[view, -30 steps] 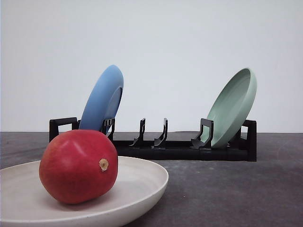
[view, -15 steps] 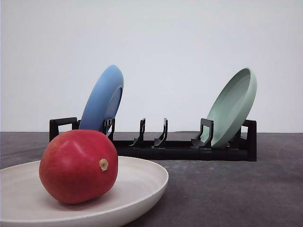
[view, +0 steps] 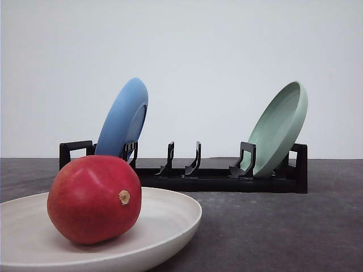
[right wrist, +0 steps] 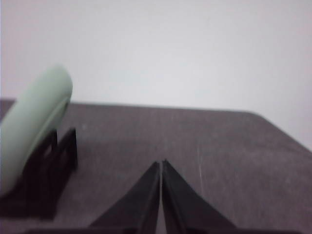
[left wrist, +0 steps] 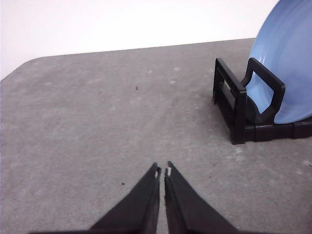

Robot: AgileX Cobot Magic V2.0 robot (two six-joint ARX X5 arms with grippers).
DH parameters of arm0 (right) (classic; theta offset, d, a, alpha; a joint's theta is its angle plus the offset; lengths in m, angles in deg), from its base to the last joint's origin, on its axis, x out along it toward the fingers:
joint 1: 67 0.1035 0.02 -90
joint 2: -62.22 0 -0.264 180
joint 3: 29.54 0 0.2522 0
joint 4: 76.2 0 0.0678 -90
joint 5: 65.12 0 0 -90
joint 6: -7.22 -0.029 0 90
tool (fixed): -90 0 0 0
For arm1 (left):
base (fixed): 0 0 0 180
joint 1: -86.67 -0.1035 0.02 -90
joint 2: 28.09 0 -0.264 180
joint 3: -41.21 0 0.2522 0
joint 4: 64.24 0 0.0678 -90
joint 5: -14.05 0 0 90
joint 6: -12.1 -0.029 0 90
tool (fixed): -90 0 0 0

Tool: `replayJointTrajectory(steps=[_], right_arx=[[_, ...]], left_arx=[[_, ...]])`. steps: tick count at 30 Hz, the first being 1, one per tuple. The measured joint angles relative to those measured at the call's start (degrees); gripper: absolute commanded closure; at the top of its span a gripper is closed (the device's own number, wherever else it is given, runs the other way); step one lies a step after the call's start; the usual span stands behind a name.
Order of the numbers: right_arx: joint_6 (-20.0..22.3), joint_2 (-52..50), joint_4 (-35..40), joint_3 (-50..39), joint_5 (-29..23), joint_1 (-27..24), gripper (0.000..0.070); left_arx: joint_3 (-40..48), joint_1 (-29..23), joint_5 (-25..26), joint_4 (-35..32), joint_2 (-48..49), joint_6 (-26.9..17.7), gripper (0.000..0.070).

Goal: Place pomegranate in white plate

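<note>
The pomegranate [view: 93, 199] is seen resting in the white plate [view: 170, 218] on the grey table [view: 272, 226], stem nub turned toward the camera. Behind it, a black rack [view: 218, 178] holds a tilted blue plate [view: 122, 122] and a tilted pale green plate [view: 278, 127]. The left gripper [left wrist: 162, 171] and right gripper [right wrist: 161, 164] are shown over bare tabletop, fingers pressed together and holding nothing.

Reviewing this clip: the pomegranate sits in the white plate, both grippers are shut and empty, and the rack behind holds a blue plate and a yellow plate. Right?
Not quite. The front view shows the rack holding a blue plate and a pale green plate, not a yellow one. The rest stands: the pomegranate sits in the white plate, and the left gripper and right gripper are shut, empty.
</note>
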Motion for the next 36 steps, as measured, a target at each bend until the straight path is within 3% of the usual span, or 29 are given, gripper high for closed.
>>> replayJointTrajectory(steps=[7, 21, 36], right_arx=[[0.7, -2.3, -13.2, 0.0, -2.3, -0.5, 0.0700], [0.7, -2.4, -13.3, 0.1, -1.7, -1.2, 0.0700], [0.6, -2.4, -13.8, 0.1, 5.2, -1.2, 0.0700]], left_arx=[[0.0, 0.0, 0.0, 0.0, 0.0, 0.0, 0.0700], [0.0, 0.0, 0.0, 0.0, 0.0, 0.0, 0.0700], [0.0, 0.0, 0.0, 0.0, 0.0, 0.0, 0.0700]])
